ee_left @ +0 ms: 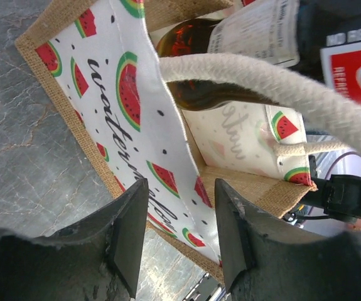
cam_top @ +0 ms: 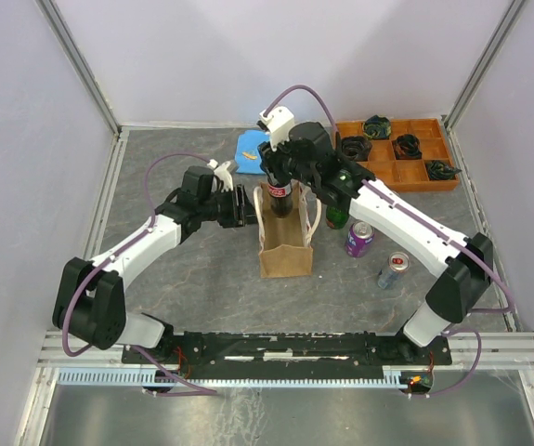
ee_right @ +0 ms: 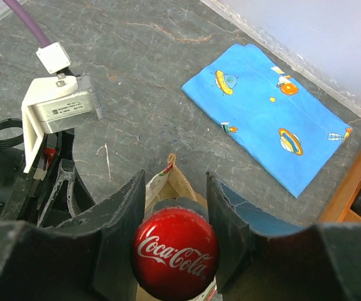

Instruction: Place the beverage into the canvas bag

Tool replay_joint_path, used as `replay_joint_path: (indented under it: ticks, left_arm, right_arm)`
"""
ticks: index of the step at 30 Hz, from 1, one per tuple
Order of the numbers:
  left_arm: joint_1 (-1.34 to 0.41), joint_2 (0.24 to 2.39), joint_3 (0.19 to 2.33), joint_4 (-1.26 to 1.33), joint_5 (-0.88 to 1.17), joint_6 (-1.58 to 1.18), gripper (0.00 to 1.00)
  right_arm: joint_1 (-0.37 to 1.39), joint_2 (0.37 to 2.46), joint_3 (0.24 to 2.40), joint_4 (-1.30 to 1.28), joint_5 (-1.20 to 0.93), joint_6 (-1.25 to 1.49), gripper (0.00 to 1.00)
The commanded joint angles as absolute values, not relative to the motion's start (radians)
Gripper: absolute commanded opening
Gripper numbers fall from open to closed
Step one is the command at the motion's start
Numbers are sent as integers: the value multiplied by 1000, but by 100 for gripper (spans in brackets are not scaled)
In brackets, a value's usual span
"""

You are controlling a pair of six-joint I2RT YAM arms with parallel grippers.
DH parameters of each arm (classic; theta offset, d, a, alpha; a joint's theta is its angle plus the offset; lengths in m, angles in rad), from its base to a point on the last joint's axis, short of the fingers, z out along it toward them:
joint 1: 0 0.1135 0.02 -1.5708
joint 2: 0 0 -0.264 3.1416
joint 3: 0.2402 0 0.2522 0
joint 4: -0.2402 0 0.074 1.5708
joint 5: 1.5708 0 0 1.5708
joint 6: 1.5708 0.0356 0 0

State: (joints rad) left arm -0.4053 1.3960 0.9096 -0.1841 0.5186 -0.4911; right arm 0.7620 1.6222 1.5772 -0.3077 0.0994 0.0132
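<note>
The brown glass Coca-Cola bottle with the red cap (ee_right: 175, 254) hangs upright in the right gripper (ee_right: 174, 188). Both dark fingers are clamped on its neck, and its base dips into the mouth of the small tan canvas bag (cam_top: 285, 260), at the bag's 12 o'clock end. The left gripper (ee_left: 180, 200) sits at the bag's 10 o'clock, fingers parted with the watermelon-printed wall showing in the gap (I cannot tell whether they touch it). A purple drink can (cam_top: 358, 239) stands at the bag's 3 o'clock, and a blue space-print cloth (ee_right: 268, 113) lies beyond at 11.
</note>
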Motion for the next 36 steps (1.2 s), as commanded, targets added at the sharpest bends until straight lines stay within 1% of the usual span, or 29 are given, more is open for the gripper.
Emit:
replay_joint_path:
  ticks: [1, 13, 36]
  left_arm:
    - [-402, 1383, 907, -112, 548, -528, 51]
    - [-402, 1393, 918, -119, 550, -513, 27]
    - [-402, 1460, 971, -155, 581, -482, 15]
  right_arm:
    - [764, 1597, 1625, -128, 126, 18, 0]
    - [764, 1647, 1626, -65, 120, 40, 0]
    - [764, 1694, 1481, 121, 148, 84, 0]
